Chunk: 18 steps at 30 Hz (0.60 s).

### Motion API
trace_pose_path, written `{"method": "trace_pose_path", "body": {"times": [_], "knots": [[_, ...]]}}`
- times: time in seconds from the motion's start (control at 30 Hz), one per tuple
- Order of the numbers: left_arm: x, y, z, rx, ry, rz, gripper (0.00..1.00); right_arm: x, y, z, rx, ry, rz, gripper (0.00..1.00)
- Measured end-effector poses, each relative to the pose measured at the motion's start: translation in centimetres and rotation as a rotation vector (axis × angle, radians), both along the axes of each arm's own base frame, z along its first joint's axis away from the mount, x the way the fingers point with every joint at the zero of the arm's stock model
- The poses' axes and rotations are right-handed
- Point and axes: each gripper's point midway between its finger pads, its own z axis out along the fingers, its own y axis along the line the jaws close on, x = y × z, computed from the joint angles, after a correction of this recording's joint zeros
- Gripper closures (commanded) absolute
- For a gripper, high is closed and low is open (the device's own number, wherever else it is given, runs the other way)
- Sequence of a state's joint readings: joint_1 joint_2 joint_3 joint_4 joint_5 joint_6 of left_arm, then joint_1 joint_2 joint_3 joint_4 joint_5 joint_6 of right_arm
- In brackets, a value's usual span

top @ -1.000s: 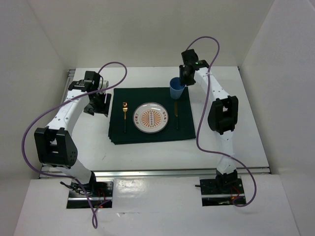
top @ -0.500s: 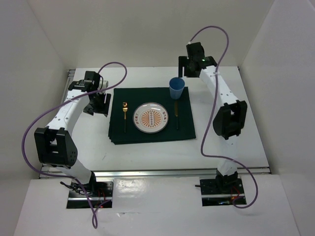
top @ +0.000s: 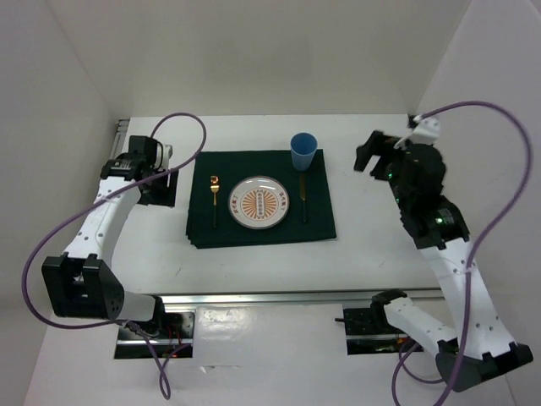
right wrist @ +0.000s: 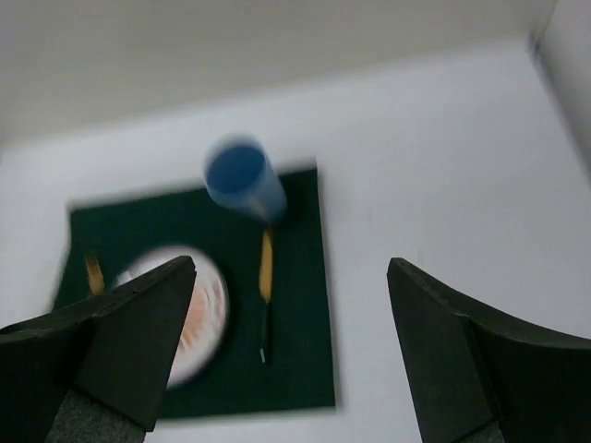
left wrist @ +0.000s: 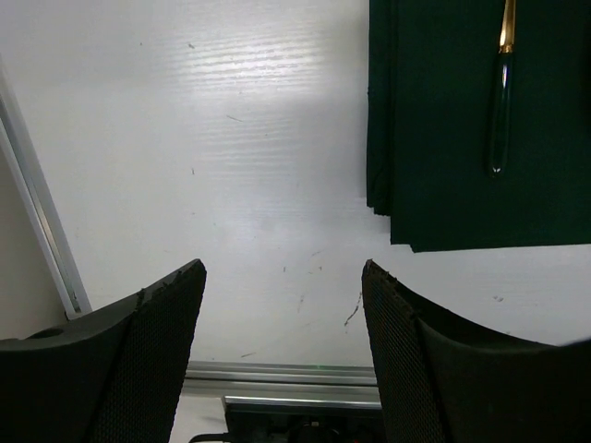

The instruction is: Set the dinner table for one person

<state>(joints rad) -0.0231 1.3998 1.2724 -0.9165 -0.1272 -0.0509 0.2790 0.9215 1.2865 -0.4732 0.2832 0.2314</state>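
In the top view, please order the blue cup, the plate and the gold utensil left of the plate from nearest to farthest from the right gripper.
From the right gripper:
1. blue cup, on the far right side.
2. plate, in the middle.
3. gold utensil, left of the plate.

You have a dark green cloth mat (top: 254,237) with a round patterned plate (top: 259,203) at its middle, a gold-headed left utensil (top: 215,203) and a gold-and-dark right utensil (top: 303,201) flanking the plate, and a blue cup (top: 303,152) upright at the mat's far right corner.
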Motion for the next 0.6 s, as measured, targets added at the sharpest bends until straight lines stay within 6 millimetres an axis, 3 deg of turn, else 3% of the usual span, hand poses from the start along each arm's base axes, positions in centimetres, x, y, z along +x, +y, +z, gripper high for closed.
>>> {"method": "trace_pose_path", "body": {"times": [0.07, 0.13, 0.17, 0.23, 0.3, 0.43, 0.5, 0.6], "knots": [[-0.2, 0.1, 0.1, 0.001, -0.031, 0.004, 0.24, -0.1, 0.9, -6.2, 0.012, 0.159, 0.029, 0.07], [-1.2, 0.3, 0.0, 0.001, -0.037, 0.010, 0.24, -1.3, 1.5, -12.9, 0.020, 0.352, 0.050, 0.06], [-1.6, 0.5, 0.0, 0.002, -0.046, 0.015, 0.24, -2.3, 1.6, -15.6, 0.026, 0.437, 0.058, 0.00], [-2.5, 0.8, 0.1, 0.003, -0.070, 0.024, 0.20, -4.5, 1.9, -18.3, 0.057, 0.523, 0.073, 0.00], [-3.3, 1.0, 0.4, 0.003, -0.100, 0.031, 0.17, -6.4, 1.9, -17.9, 0.106, 0.496, 0.085, 0.00], [-4.5, 1.2, 1.2, -0.004, -0.167, 0.041, 0.14, -9.6, 1.4, -12.9, 0.205, 0.292, 0.110, 0.00], [-4.5, 0.9, 2.0, -0.017, -0.207, 0.034, 0.14, -10.7, 1.1, -11.5, 0.236, 0.248, 0.109, 0.00], [-4.2, 0.4, 2.6, -0.042, -0.234, 0.022, 0.14, -11.1, 1.0, -12.0, 0.249, 0.296, 0.091, 0.00]]}}
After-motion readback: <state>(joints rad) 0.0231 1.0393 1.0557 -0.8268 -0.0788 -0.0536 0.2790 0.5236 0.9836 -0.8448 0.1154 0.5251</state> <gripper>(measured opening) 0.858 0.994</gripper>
